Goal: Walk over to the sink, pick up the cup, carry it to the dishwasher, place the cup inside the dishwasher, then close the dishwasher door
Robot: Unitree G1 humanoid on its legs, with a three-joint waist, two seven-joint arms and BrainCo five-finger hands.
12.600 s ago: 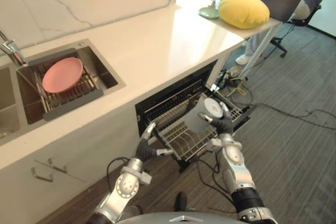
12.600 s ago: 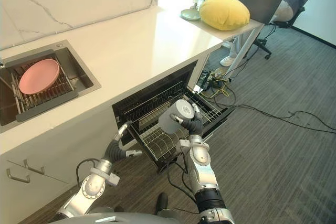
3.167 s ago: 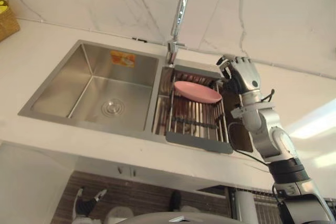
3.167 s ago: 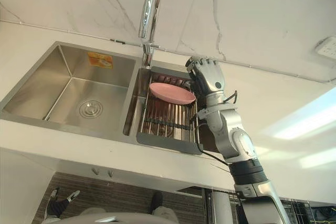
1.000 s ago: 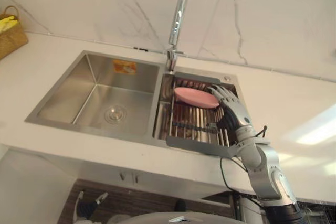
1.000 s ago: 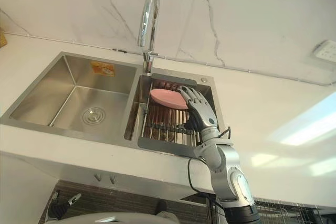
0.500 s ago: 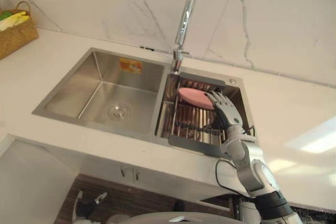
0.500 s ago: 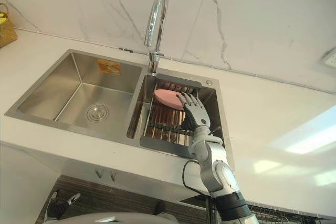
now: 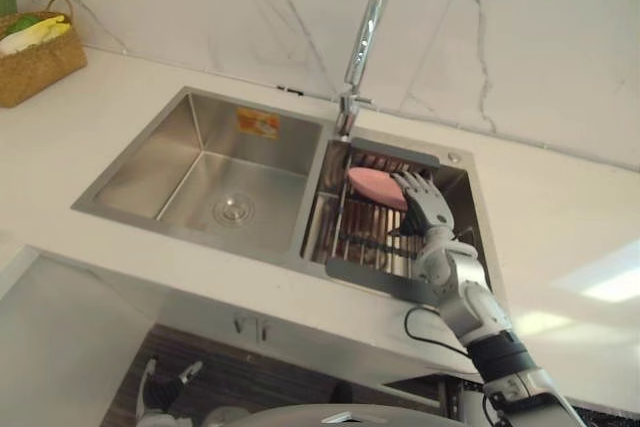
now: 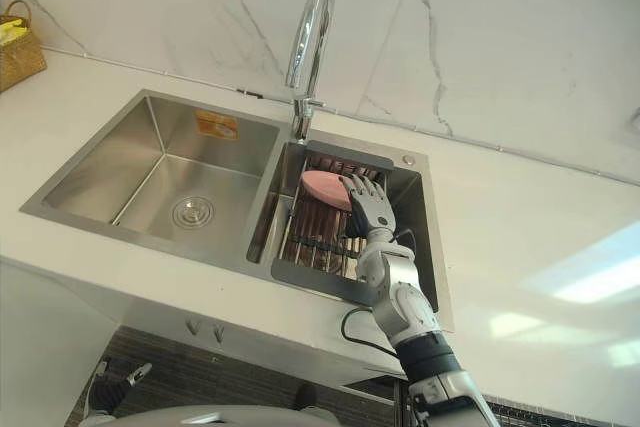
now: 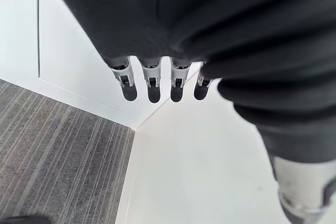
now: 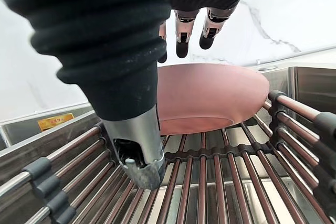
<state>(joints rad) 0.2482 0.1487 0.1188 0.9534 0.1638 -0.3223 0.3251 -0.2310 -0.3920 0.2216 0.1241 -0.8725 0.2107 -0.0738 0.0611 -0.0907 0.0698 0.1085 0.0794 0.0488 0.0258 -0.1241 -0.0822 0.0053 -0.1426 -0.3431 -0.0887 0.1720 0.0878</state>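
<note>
A pink shallow dish [image 9: 370, 184] rests on the metal drying rack [image 9: 358, 239] in the sink's right basin. No cup is visible in the sink. My right hand [image 9: 426, 211] hovers open just above the dish's near right edge, and its dark-tipped fingers [image 12: 181, 46] reach over the dish [image 12: 210, 95] without touching it. Around it run the rack's bars [image 12: 202, 182]. My left hand [image 11: 152, 85] hangs open, fingers straight, beside a white cabinet panel.
A tall chrome faucet [image 9: 365, 32] rises behind the divider between the basins. The left basin [image 9: 215, 172] holds only its drain. A wicker basket [image 9: 35, 52] stands at the counter's far left. White counter [image 9: 560, 237] spreads to the right.
The camera has shifted. Twelve seconds ago my right hand held a grey cup at the open dishwasher; now it is bare at the sink, moved from the far right rim to just above the dish's edge.
</note>
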